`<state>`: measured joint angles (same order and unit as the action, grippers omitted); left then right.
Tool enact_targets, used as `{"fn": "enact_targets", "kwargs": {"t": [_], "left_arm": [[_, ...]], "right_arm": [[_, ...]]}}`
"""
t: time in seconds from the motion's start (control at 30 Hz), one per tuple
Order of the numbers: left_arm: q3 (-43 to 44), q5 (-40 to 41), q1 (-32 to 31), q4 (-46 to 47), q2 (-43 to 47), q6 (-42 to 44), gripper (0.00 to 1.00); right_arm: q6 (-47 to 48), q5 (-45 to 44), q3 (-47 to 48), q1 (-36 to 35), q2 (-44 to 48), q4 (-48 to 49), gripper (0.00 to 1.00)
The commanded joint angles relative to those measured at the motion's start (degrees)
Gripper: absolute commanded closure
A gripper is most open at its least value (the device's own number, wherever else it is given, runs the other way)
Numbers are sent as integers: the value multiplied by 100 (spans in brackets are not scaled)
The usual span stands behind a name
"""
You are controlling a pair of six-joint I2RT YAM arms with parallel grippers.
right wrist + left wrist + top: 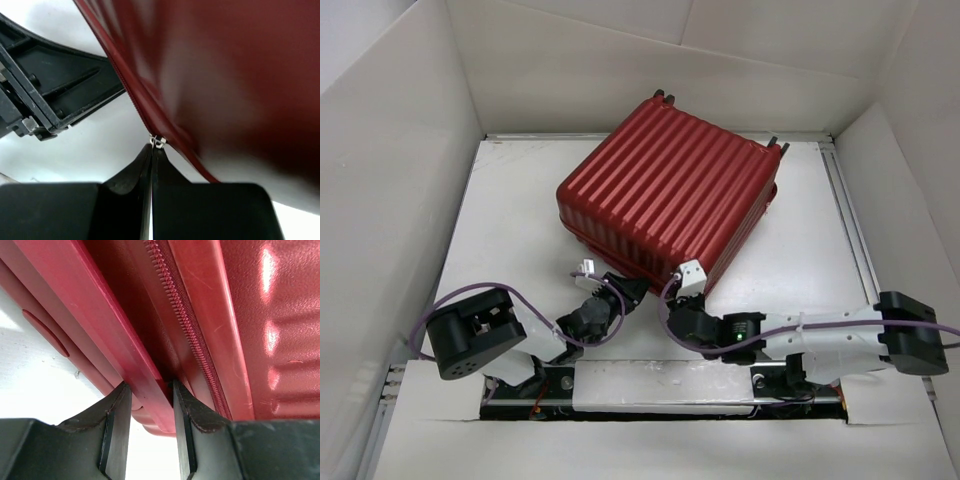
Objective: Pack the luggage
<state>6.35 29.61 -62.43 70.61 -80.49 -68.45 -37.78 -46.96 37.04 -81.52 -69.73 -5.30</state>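
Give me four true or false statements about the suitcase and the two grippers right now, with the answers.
1. The luggage lies closed on the table. True.
2. The left gripper hangs clear of the luggage. False: it clamps a red rim of the shell.
3. The right gripper is shut on the metal zipper pull. True.
4. The wheels face the arms. False: they sit on the far side.

No text, label, brand, number or sign can be read in any view, nothing legible is seen on the luggage (670, 190)
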Motion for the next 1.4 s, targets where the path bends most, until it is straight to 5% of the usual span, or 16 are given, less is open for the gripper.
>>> {"fn": "enact_targets", "kwargs": {"t": [0.0, 0.2, 0.6, 0.73, 0.77, 0.87, 1.03, 1.13, 1.2, 1.33, 1.37], "left_arm": [[156, -1564, -436, 350, 68, 121, 100], [95, -1563, -436, 277, 341, 121, 100], [-222, -1572, -498, 631, 428, 112, 100], [-327, -1256, -498, -387, 1112, 174, 100], [-388, -1195, -498, -651, 1532, 174, 93], [-442, -931, -498, -1828, 2629, 322, 65], [-381, -527, -445, -4262, 4767, 551, 37], [-205, -351, -445, -5949, 6305, 604, 33], [-21, 70, -445, -7145, 6982, 666, 30], [787, 1107, -445, -8080, 7733, 1183, 27], [1224, 1265, -445, -8080, 7567, 1315, 27]], "right_arm": [[41, 1101, 577, -356, -234, 1277, 100], [402, 1031, 875, -356, -111, 1408, 100], [913, 1840, 2115, 13, -1376, 1479, 100], [861, 1517, 1992, -206, -1043, 1295, 69], [860, 1393, 1939, -259, -746, 1086, 55], [860, 1312, 1887, -365, -140, 699, 43], [1167, 1146, 1833, -365, 574, 381, 36], [1308, 768, 2079, -225, 864, -39, 34], [1361, 322, 2202, 81, 918, -330, 40], [818, 82, 2404, 1451, 1181, -1662, 95], [599, 177, 2405, 1811, 1295, -1859, 99]]}}
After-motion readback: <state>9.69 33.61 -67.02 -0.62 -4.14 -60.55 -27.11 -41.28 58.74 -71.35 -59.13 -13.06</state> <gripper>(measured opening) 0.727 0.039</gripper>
